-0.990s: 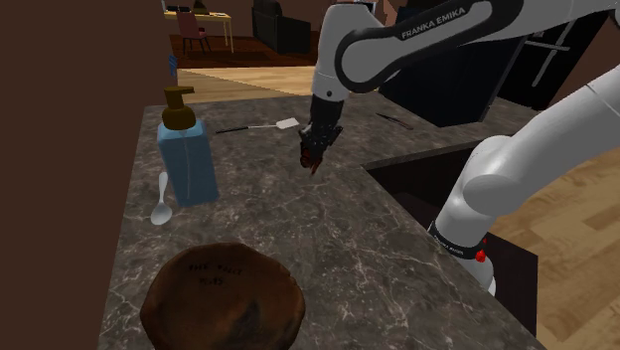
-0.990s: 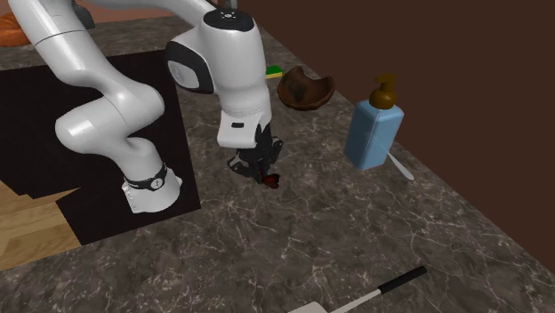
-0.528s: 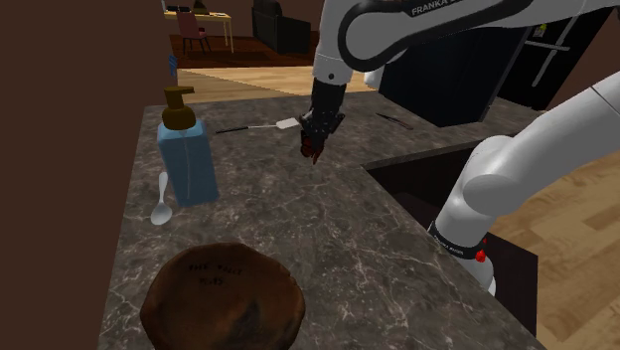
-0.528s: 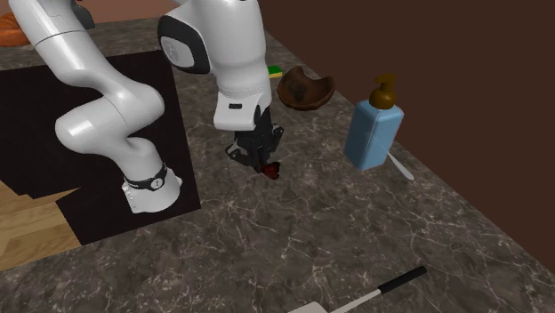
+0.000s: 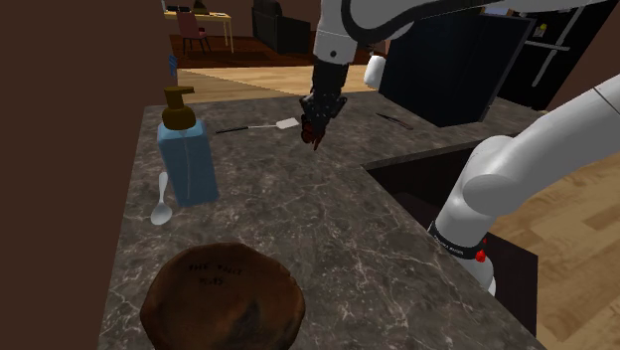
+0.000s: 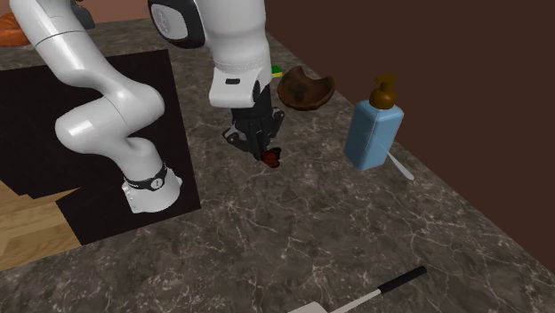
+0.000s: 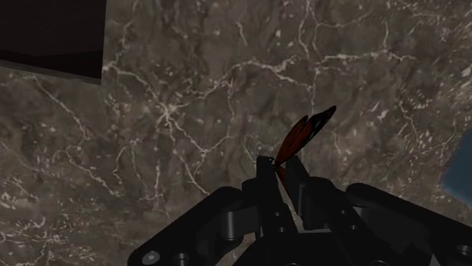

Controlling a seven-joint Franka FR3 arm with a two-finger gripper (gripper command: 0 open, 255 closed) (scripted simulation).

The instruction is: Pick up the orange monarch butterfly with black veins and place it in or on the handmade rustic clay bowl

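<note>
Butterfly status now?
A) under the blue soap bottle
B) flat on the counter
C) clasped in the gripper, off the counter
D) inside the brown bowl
C: in the wrist view the butterfly is clasped between the fingers of the gripper, with the counter below it, far from the brown bowl.

dark veined stone countertop [image 5: 328,249], bounded by a plain brown wall [image 6: 427,53]. wood plank floor [image 5: 586,219] at the shoulder view's right. far room: light table [image 5: 204,15], dark armchair [image 5: 278,25].
</note>
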